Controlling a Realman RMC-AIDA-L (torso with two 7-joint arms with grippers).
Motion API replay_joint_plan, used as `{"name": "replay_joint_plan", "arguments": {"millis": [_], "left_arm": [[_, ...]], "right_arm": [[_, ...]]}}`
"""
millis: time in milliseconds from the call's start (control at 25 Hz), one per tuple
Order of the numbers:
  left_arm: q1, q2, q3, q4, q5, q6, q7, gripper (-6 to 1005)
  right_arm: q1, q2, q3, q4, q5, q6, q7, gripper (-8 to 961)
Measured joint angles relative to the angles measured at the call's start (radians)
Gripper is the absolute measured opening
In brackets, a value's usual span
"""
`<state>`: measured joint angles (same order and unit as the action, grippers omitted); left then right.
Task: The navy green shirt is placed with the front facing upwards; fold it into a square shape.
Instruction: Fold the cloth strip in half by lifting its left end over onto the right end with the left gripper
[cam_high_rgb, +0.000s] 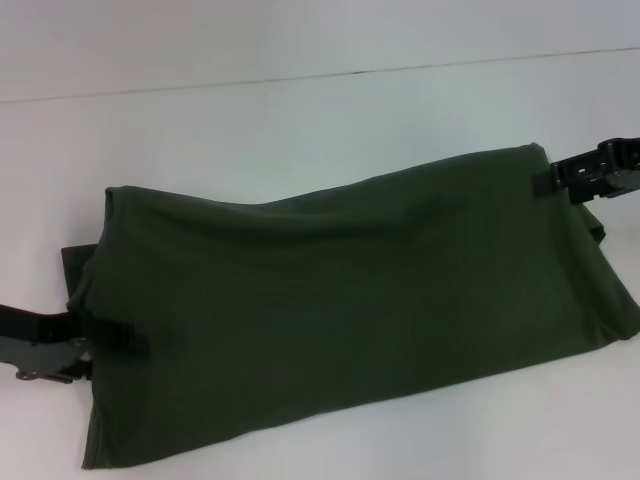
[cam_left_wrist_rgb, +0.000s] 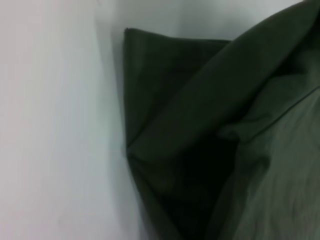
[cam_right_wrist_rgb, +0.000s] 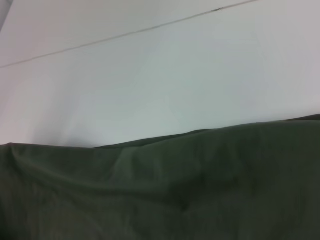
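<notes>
The navy green shirt (cam_high_rgb: 340, 300) lies on the white table (cam_high_rgb: 300, 110), folded into a long band, plain side up. The left gripper (cam_high_rgb: 95, 338) pinches its near-left edge and the right gripper (cam_high_rgb: 560, 178) pinches its far-right corner. I think it still needs folding into a square.

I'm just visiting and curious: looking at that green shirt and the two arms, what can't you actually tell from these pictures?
- Shirt print and neck: head view shows only plain green cloth; folded layers hide them.
- Left end effector fingers: head view, black parts lie on the shirt's left end; open or shut is unclear.
- Right end effector: head view, partly cut off by the frame edge.
- Both wrist views: only cloth and table, no fingers.
</notes>
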<state>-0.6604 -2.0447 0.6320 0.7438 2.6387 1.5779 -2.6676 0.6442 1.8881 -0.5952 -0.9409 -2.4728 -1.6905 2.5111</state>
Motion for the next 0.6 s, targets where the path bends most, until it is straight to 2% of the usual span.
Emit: {"name": "replay_joint_plan", "arguments": {"millis": [120,560,600], "left_arm": [[-0.001,0.000,0.000,-0.007,0.002,-0.001,0.000,705],[-0.006,-0.001,0.068,-0.008,0.009,-0.007,0.013,525],[-0.008,-0.001,0.072,-0.007,0.009,-0.008,0.012,485]], "right_arm": [[-0.001,-0.001,0.000,0.002,0.000,0.000,0.000,797],[-0.001,-0.002,0.000,0.002,0.000,-0.001,0.000,798],[-0.002,-0.001,0.000,0.002,0.000,-0.001,0.000,798]]}}
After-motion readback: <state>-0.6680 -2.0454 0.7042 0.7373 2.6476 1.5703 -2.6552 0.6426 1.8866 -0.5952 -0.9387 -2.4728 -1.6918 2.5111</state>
